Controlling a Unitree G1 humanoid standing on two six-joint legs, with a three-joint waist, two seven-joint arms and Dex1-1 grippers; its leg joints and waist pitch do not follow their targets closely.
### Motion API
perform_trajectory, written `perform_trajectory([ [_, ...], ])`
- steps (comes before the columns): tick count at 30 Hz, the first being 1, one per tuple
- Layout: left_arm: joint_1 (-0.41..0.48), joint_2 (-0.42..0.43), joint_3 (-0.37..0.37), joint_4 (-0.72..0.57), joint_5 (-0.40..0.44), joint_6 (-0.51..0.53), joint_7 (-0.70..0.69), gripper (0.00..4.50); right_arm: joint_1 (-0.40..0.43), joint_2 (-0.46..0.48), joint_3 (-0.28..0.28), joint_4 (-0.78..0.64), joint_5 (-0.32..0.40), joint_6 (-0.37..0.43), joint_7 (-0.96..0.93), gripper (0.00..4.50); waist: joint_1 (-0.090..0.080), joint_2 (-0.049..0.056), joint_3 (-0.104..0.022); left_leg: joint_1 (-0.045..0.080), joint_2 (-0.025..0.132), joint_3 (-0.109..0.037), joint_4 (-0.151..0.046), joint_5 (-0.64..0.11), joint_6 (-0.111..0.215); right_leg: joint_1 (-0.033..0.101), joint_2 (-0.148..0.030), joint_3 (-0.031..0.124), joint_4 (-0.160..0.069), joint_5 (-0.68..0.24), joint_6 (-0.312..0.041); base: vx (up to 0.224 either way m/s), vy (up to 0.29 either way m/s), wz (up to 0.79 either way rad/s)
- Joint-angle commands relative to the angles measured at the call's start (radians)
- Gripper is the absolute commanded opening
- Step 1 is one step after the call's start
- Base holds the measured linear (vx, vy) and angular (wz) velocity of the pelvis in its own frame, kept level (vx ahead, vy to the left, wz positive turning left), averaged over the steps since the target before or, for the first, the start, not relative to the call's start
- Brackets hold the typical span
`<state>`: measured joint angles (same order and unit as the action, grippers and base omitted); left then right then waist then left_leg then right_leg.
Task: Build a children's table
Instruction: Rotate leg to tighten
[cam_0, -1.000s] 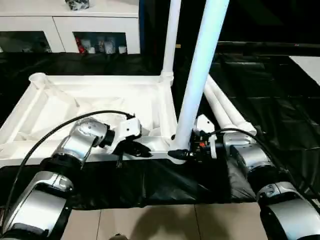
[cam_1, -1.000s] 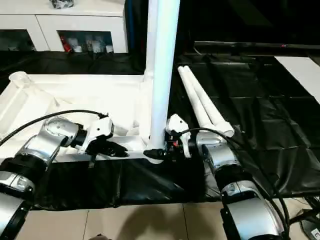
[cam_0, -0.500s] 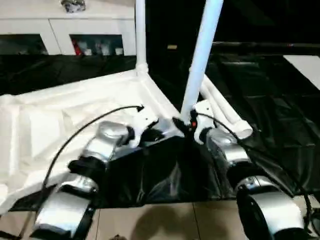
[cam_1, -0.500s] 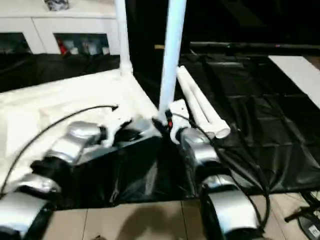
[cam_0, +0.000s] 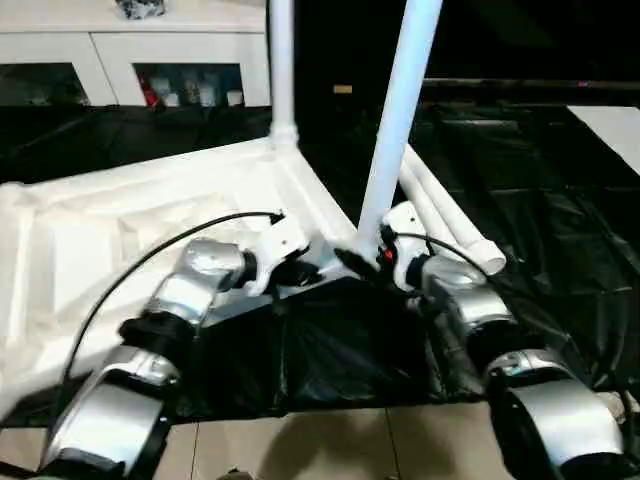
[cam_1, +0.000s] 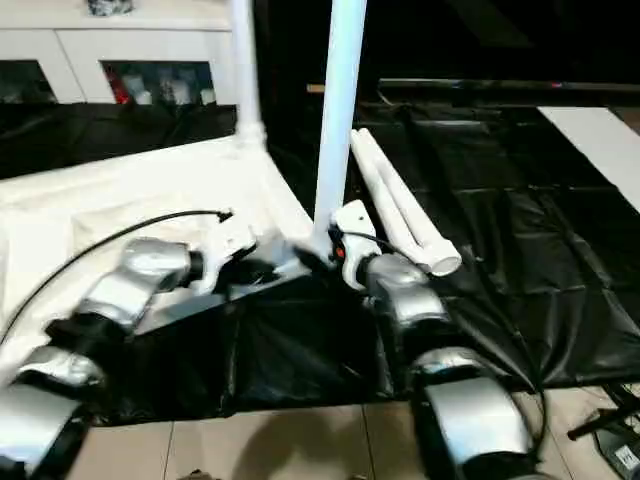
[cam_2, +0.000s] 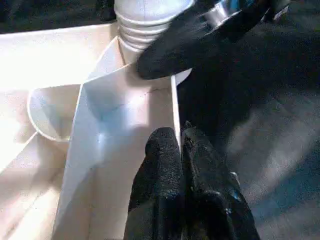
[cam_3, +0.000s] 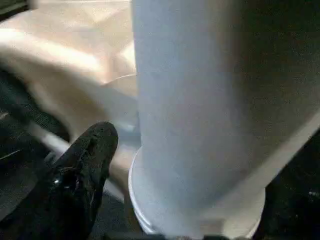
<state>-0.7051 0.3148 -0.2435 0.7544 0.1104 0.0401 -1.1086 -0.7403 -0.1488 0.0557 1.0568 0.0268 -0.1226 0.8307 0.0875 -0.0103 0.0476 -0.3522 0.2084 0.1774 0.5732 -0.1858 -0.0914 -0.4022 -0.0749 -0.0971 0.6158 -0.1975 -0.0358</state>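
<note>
The white children's table top (cam_0: 90, 240) lies upside down on a black sheet. One leg (cam_0: 282, 70) stands in its far corner socket and another leg (cam_0: 400, 120) stands in the near right corner. Two loose legs (cam_0: 445, 225) lie on the sheet to the right. My left gripper (cam_2: 181, 150) is shut on the top's thin rim, pinching it close to that near corner. My right gripper (cam_0: 358, 262) is open around the near leg's ribbed base (cam_2: 145, 25). One of its fingers (cam_3: 85, 170) stands just off the leg (cam_3: 200, 100), and the other is hidden behind it.
A white cabinet (cam_0: 150, 50) with glass doors stands at the back left. The black sheet (cam_0: 330, 350) hangs over the front edge above a tiled floor (cam_0: 330, 450). A white surface (cam_0: 615, 120) shows at the far right.
The table top has swung round with both standing legs: its near right corner moved away from me and the far leg shifted left. My right gripper's fingers have widened off the near leg.
</note>
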Motion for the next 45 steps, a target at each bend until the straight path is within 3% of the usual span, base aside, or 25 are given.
perform_trajectory([
  [1, 0.014, 0.006, -0.041, -0.041, -0.021, -0.036, -0.111, 0.00, 0.033, -0.021, 0.069, -0.053, -0.009, -0.012, 0.192, 4.00, 0.002, 0.008, -0.064, 0.000, 0.033, -0.001, -0.052, -0.133, 0.098, 0.064, -0.075, 0.058, -0.062, -0.040, -0.252, 0.000, 0.000, 0.00],
  [8, 0.015, 0.031, -0.048, -0.046, -0.059, -0.057, -0.214, 0.00, 0.061, -0.063, 0.120, -0.110, 0.003, 0.009, 0.408, 4.00, 0.004, 0.006, -0.063, 0.000, 0.034, -0.002, -0.052, -0.144, 0.096, 0.064, -0.075, 0.059, -0.063, -0.064, -0.258, 0.000, 0.000, 0.00],
  [11, 0.013, 0.048, -0.062, -0.043, -0.055, -0.069, -0.258, 0.00, 0.070, -0.070, 0.158, -0.130, -0.001, 0.030, 0.498, 3.62, 0.006, 0.006, -0.063, 0.001, 0.034, -0.003, -0.054, -0.151, 0.089, 0.064, -0.076, 0.059, -0.067, -0.097, -0.249, 0.000, 0.000, 0.00],
  [19, 0.010, 0.061, -0.067, -0.036, -0.047, -0.081, -0.289, 0.00, 0.088, -0.058, 0.168, -0.155, -0.004, 0.050, 0.526, 3.05, 0.007, 0.007, -0.063, 0.003, 0.035, -0.004, -0.055, -0.147, 0.078, 0.063, -0.076, 0.060, -0.065, -0.097, -0.248, 0.000, 0.000, 0.00],
  [22, 0.011, 0.058, -0.055, -0.033, -0.049, -0.068, -0.263, 0.00, 0.088, -0.043, 0.144, -0.144, -0.004, 0.048, 0.451, 2.87, 0.007, 0.008, -0.063, 0.002, 0.034, -0.004, -0.055, -0.144, 0.074, 0.063, -0.076, 0.059, -0.065, -0.094, -0.247, 0.000, 0.000, 0.00],
  [24, 0.000, 0.039, -0.030, -0.018, -0.041, -0.028, -0.176, 0.00, 0.060, -0.014, 0.097, -0.090, -0.013, 0.072, 0.267, 2.74, 0.005, 0.010, -0.059, 0.003, 0.034, -0.005, -0.058, -0.166, 0.061, 0.061, -0.077, 0.059, -0.070, -0.141, -0.238, 0.000, 0.000, 0.00],
  [26, -0.006, 0.031, -0.022, -0.009, -0.035, -0.018, -0.135, 0.00, 0.052, -0.005, 0.083, -0.071, -0.018, 0.061, 0.199, 2.72, -0.003, 0.007, -0.054, 0.008, 0.031, -0.008, -0.063, -0.225, 0.023, 0.058, -0.081, 0.059, -0.086, -0.297, -0.197, 0.000, 0.000, 0.00],
  [27, -0.017, 0.010, -0.008, 0.002, -0.022, 0.023, -0.051, 0.00, 0.029, 0.018, 0.050, -0.024, -0.026, 0.073, 0.031, 2.71, -0.003, 0.006, -0.053, 0.009, 0.030, -0.009, -0.064, -0.229, 0.020, 0.058, -0.082, 0.059, -0.090, -0.323, -0.186, 0.000, 0.000, 0.00],
  [29, -0.028, -0.011, 0.007, 0.010, -0.006, 0.060, 0.039, 0.00, 0.013, 0.036, 0.026, 0.011, -0.024, 0.089, -0.092, 2.70, -0.012, 0.007, -0.054, 0.010, 0.030, -0.013, -0.067, -0.231, -0.005, 0.054, -0.081, 0.060, -0.092, -0.364, -0.167, 0.000, 0.000, 0.00],
  [32, -0.042, -0.056, 0.041, 0.004, -0.017, 0.135, 0.137, 0.00, -0.006, 0.066, -0.013, 0.046, -0.006, 0.108, -0.249, 2.69, -0.013, 0.007, -0.058, 0.009, 0.029, -0.009, -0.063, -0.206, 0.007, 0.052, -0.078, 0.063, -0.088, -0.284, -0.182, 0.000, 0.000, 0.00],
  [34, -0.051, -0.091, 0.057, -0.006, -0.026, 0.171, 0.188, 0.00, -0.018, 0.085, -0.036, 0.068, 0.004, 0.117, -0.343, 2.69, -0.013, -0.002, -0.060, 0.006, 0.028, -0.007, -0.061, -0.182, 0.015, 0.055, -0.078, 0.063, -0.084, -0.240, -0.192, 0.000, 0.000, 0.00],
  [39, -0.065, -0.145, 0.048, 0.011, -0.026, 0.134, 0.230, 0.00, -0.035, 0.125, -0.059, 0.091, 0.011, 0.113, -0.420, 2.69, -0.009, 0.001, -0.066, 0.000, 0.025, -0.004, -0.056, -0.116, 0.056, 0.060, -0.075, 0.061, -0.068, -0.091, -0.219, 0.000, 0.000, 0.00],
  [41, -0.066, -0.149, 0.037, 0.026, -0.012, 0.118, 0.242, 0.00, -0.042, 0.136, -0.066, 0.108, 0.008, 0.099, -0.439, 2.69, -0.008, 0.002, -0.065, 0.001, 0.025, -0.003, -0.056, -0.121, 0.065, 0.060, -0.075, 0.061, -0.070, -0.087, -0.222, 0.000, 0.000, 0.00],
  [42, -0.066, -0.149, 0.037, 0.026, -0.012, 0.118, 0.242, 0.00, -0.042, 0.136, -0.066, 0.108, 0.008, 0.099, -0.439, 3.25, -0.008, 0.005, -0.064, 0.001, 0.025, -0.004, -0.056, -0.126, 0.063, 0.060, -0.076, 0.060, -0.071, -0.095, -0.222, 0.000, 0.000, 0.00],
  [45, -0.057, -0.149, 0.033, 0.036, -0.001, 0.101, 0.251, 0.00, -0.046, 0.140, -0.072, 0.116, 0.008, 0.090, -0.447, 3.45, -0.006, 0.010, -0.061, 0.004, 0.025, -0.004, -0.059, -0.175, 0.044, 0.059, -0.078, 0.061, -0.080, -0.169, -0.205, 0.000, 0.000, 0.00],
])
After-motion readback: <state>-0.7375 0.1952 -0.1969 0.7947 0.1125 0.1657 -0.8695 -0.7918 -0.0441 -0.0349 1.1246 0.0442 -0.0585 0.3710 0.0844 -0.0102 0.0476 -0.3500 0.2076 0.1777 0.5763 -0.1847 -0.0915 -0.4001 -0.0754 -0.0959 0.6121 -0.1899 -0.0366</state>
